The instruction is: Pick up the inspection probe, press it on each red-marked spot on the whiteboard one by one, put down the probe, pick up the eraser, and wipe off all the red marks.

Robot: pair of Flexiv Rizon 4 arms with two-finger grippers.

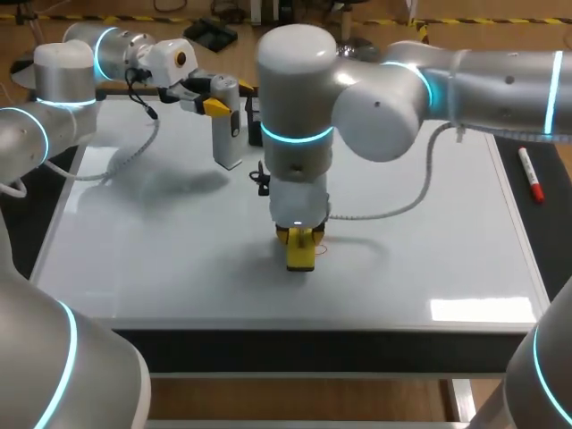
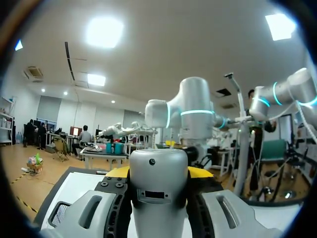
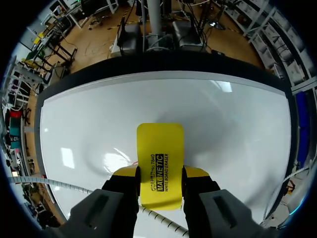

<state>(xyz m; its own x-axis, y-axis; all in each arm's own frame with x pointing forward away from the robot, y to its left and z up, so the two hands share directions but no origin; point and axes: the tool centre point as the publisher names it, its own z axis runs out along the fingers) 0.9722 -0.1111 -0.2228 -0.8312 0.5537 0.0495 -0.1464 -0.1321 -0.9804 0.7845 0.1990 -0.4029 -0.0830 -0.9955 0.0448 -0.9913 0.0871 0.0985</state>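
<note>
The right gripper [image 3: 160, 174] has its two yellow-tipped fingers [image 3: 126, 173] closed from both sides on the eraser [image 3: 160, 163]. This is a flat, bright yellow block with rounded corners and black print along one face. The near end of the block sits between the fingers and the rest juts out ahead of them. It points down toward the whiteboard [image 3: 223, 124]. In the head view the right arm comes in from the right and reaches past the middle, its gripper pointing straight down at the board's near middle part. A thin red mark [image 1: 323, 248] shows just beside the eraser on the white surface, though it is too faint to tell whether the block touches it.

The left gripper [image 2: 158, 173] is clamped on the inspection probe [image 2: 158, 183], with black pads against either side and yellow tips showing just behind. The probe is a silver-grey body with a rounded top. It has a small dark dot near the crown and a dark rectangular slot lower on its face. In the head view it hangs upright in the left arm's fingers over the far part of the board, gripped near its upper end, lower end toward the surface, well apart from the eraser.

A white marker pen with a red cap [image 1: 531, 174] lies just outside the whiteboard's right rim.
</note>
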